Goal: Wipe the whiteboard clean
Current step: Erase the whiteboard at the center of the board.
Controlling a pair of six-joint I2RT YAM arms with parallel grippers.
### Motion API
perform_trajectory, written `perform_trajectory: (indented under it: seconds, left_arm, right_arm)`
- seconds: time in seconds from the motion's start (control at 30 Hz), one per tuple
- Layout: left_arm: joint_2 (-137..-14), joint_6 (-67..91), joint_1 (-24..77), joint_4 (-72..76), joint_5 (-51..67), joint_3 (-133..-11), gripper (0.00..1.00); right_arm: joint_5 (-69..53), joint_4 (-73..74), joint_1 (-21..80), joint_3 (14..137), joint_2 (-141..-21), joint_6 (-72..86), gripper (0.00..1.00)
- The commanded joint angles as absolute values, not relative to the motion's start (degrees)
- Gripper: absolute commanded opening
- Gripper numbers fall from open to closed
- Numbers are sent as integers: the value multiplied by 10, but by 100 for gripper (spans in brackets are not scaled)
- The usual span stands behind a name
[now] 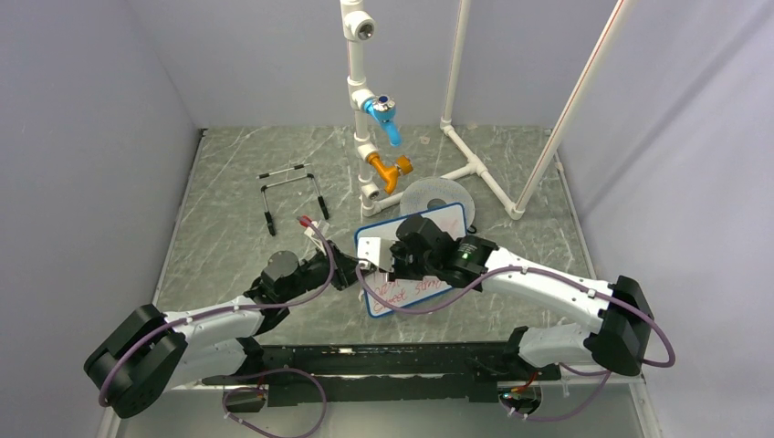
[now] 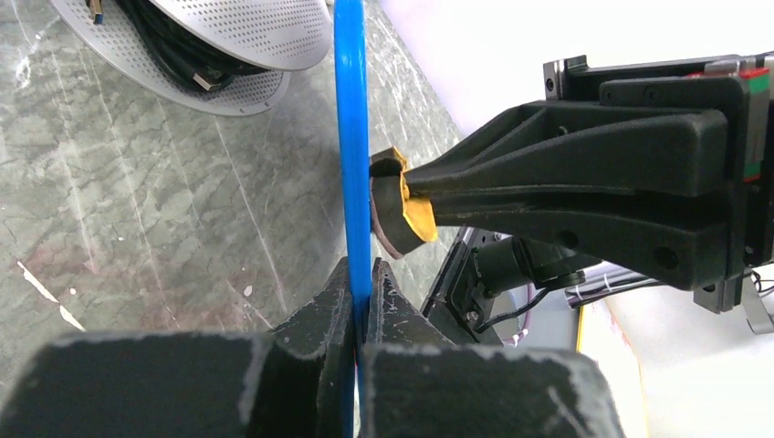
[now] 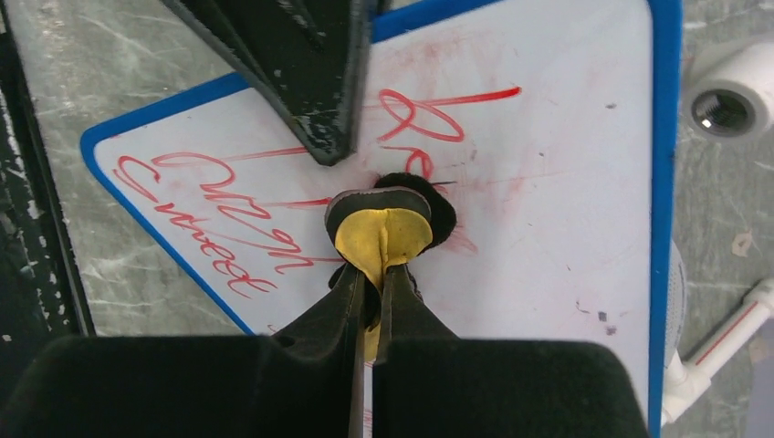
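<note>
Whiteboard (image 3: 548, 274) pinched by left gripper (image 2: 363, 274) could slip if right gripper (image 3: 370, 278), pinching the eraser pad (image 3: 383, 233), scrubs hard.

White arm links (image 1: 548, 287), black joints (image 1: 622, 324), purple cables (image 1: 331, 265); black tool fingers (image 3: 297, 68), seemingly scuffed.

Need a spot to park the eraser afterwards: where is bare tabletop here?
Bare tabletop lies right of the whiteboard, in front of the white pipe frame; another patch lies left of the wire stand, toward the wall. The middle is crowded: whiteboard, perforated disc and valve pipe sit close together.
</note>
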State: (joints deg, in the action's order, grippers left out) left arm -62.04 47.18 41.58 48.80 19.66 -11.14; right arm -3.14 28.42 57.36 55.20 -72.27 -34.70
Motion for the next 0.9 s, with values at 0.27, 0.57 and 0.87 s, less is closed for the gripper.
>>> perform_trajectory:
  seconds: [0.27,0.57,0.87]
  left_arm:
    - [-610,456,426,548,262,-144,0]
    - [-599,447,425,537,259,-145,0]
    - [-598,444,425,538,267,-141,0]
  right_arm:
    - [50,271,532,635,-752,-335,0]
    - [-88,349,588,594,-748,-375,0]
    - [16,278,497,658,-760,-298,0]
